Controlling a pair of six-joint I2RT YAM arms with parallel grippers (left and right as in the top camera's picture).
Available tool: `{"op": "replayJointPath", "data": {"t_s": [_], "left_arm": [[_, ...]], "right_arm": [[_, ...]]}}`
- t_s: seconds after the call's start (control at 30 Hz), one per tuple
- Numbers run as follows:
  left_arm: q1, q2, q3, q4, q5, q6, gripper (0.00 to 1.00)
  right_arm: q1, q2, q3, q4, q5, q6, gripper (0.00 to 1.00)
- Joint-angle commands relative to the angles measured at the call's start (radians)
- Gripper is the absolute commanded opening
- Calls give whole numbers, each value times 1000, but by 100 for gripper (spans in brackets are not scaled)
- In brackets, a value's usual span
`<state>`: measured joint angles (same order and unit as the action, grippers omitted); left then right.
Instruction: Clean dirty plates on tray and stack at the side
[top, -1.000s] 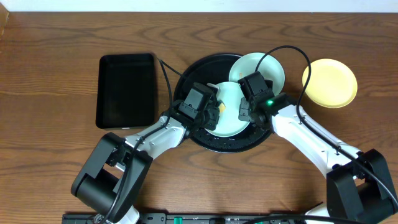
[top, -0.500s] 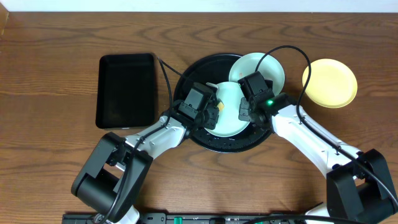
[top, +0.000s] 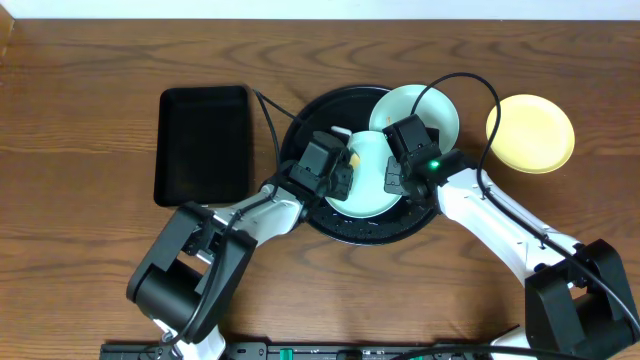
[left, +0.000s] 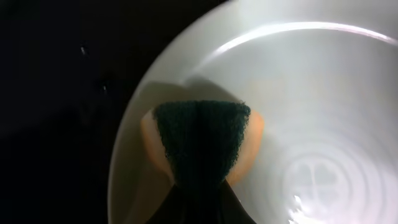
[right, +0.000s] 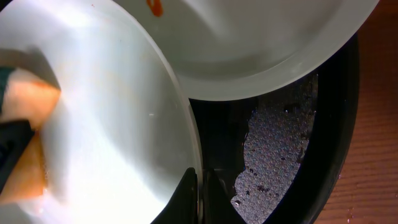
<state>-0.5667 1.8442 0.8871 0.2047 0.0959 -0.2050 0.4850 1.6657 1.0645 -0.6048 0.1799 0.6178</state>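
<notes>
Clamps sponge (left: 202, 140) in left jaws, pressing it onto mint plate (top: 370, 195) lying at middle of tray (top: 360, 236). Pinches that plate's right rim in right jaws. Finds second mint plate (top: 425, 105), orange-smeared, at tray's far right, and yellow plate (top: 530, 132) on surface, right of tray.

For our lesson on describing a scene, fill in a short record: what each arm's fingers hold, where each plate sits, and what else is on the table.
Left fingers: shut on sponge, pressed on first mint plate
Right fingers: pinching that plate's rim
First mint plate: inside round tray
Second mint plate: orange smear, overlapping the tray's far-right rim
Yellow plate: on table, right of tray
Rectangular tray: left of round tray
</notes>
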Motion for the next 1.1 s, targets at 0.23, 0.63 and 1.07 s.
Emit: {"op": "replayJointPath", "data": {"t_s": [0.23, 0.63, 1.07], "left_arm": [[2, 34, 0, 61, -83, 20, 8], [2, 31, 0, 292, -142, 36, 8], [94, -276, 0, 293, -142, 35, 8]], "right_arm": [[-11, 3, -2, 4, -13, -14, 1], [-11, 3, -2, 5, -13, -14, 1], [-11, -24, 5, 11, 59, -32, 1]]}}
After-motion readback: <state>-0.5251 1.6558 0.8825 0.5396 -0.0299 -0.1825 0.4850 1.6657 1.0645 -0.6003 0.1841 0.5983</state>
